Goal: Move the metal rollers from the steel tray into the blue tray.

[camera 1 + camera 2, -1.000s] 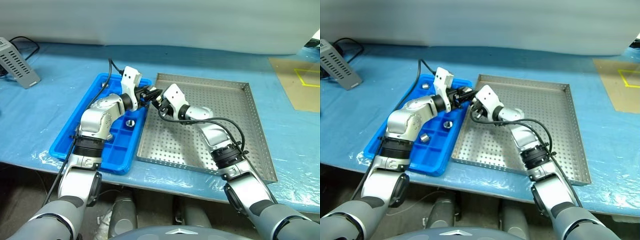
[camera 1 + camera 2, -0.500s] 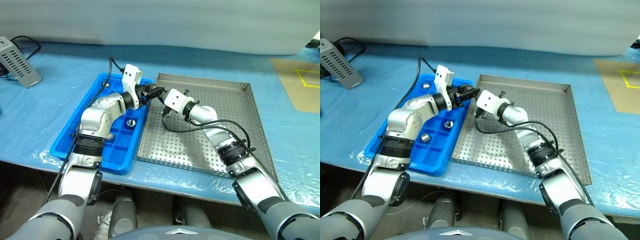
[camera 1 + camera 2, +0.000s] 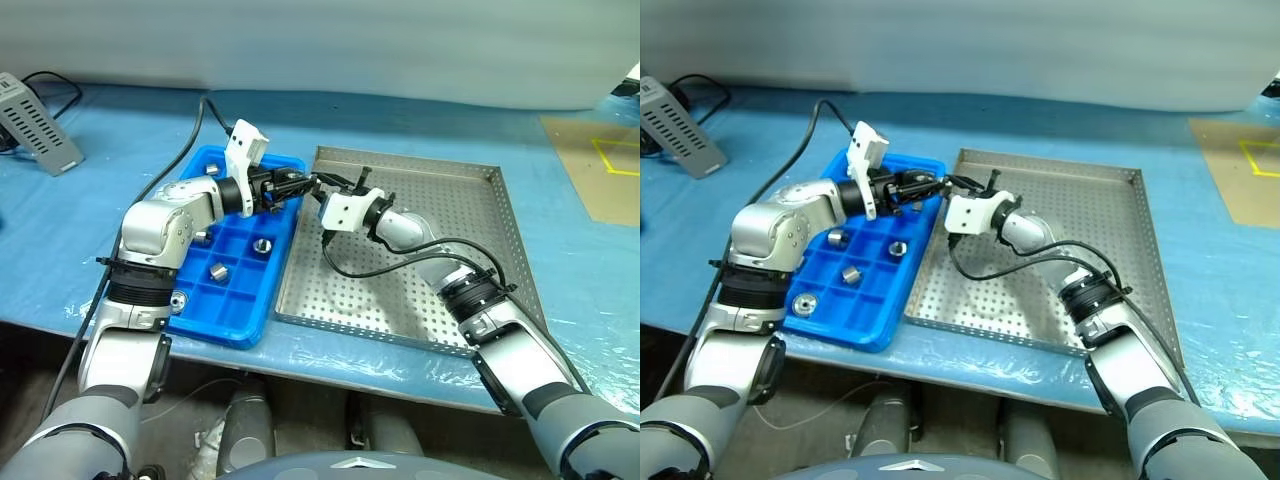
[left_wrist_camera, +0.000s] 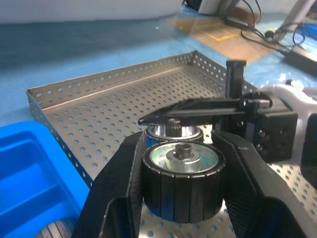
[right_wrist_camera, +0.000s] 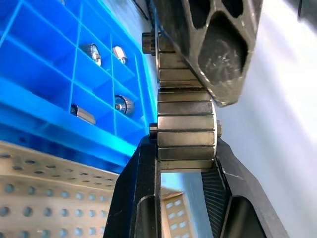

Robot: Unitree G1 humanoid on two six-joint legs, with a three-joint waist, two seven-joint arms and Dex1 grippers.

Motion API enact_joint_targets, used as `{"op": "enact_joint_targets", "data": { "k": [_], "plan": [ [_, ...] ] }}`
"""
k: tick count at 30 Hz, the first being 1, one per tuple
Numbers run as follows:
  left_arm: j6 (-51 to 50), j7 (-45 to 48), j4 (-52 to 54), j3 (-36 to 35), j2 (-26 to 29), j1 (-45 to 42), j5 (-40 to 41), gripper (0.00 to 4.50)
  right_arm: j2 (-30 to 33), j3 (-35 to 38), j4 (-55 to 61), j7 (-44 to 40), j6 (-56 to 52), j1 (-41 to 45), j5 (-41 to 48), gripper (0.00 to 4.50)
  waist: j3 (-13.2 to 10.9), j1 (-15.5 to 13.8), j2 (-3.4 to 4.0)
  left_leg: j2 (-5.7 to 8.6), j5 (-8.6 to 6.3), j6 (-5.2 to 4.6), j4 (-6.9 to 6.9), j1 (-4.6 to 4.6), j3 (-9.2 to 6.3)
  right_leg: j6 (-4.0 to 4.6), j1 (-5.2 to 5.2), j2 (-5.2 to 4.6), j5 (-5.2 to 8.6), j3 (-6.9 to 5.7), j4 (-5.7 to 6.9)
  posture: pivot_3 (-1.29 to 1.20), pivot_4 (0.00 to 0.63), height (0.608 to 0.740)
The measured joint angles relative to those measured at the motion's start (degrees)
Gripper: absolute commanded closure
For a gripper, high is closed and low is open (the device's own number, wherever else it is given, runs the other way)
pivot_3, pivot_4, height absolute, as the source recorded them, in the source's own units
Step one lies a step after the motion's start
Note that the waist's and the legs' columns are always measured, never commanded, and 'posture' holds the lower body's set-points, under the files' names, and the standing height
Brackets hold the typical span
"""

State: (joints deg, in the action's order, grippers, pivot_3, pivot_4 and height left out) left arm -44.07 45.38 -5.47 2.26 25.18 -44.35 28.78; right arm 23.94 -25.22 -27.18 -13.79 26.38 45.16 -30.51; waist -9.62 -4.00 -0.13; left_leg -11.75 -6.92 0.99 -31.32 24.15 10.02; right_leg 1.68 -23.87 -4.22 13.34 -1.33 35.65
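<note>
Both black two-fingered grippers lifted slightly, left gripper (image 4: 181,163) and right gripper (image 5: 185,148) each clamping one ridged silver roller (image 4: 182,174) at blue compartment tray's (image 3: 232,318) right edge beside perforated steel tray (image 3: 430,250), six rollers (image 3: 852,273) lying in blue compartments.

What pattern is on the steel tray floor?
Rows of small round holes across the shiny silver steel tray floor; clearest in the left wrist view.

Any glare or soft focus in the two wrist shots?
Left wrist view: roller between the gripper's fingers is sharp, its top face glints; steel tray softens with distance. Right wrist view: held roller crisp, blue tray bright with sheen.
</note>
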Motion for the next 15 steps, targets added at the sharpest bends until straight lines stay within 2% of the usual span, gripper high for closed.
{"op": "enact_joint_targets", "data": {
  "k": [5,7,9,15],
  "plan": [
    [0.1,0.3,0.5,0.5,0.2,0.2,0.1,2.45,4.1,-2.8,0.5,13.9,3.3,1.9,-15.0,3.77,0.0,0.2,-0.04,-0.03,0.05,0.09,-0.02,-0.05,0.00,-0.03,-0.01,0.05,-0.01,0.03,0.05,-0.07,0.150,0.740],
    [0.5,0.2,0.7,0.5,0.1,0.0,0.1,2.45,4.1,-2.8,0.4,16.9,3.2,1.9,-17.1,3.77,0.0,0.3,-0.04,-0.02,0.04,0.08,-0.02,-0.05,0.01,-0.09,-0.01,0.05,-0.05,0.06,0.04,-0.07,0.150,0.740],
    [1.3,-0.5,0.6,0.5,0.1,-0.3,-0.1,2.45,2.4,-1.7,-0.4,14.8,2.5,1.6,-12.9,3.77,0.0,0.6,-0.05,-0.03,0.03,0.06,-0.03,-0.05,0.01,-0.21,-0.01,0.06,-0.12,0.07,0.05,-0.08,0.150,0.740],
    [3.4,-3.3,-1.0,0.0,-0.1,-2.4,-1.6,2.45,-8.8,5.7,1.0,-4.5,-11.9,-1.6,13.7,3.77,0.0,1.8,-0.05,-0.03,-0.16,-0.26,-0.10,0.00,0.00,-0.17,-0.01,0.05,-0.10,0.07,0.05,-0.09,0.150,0.740]
  ]
}}
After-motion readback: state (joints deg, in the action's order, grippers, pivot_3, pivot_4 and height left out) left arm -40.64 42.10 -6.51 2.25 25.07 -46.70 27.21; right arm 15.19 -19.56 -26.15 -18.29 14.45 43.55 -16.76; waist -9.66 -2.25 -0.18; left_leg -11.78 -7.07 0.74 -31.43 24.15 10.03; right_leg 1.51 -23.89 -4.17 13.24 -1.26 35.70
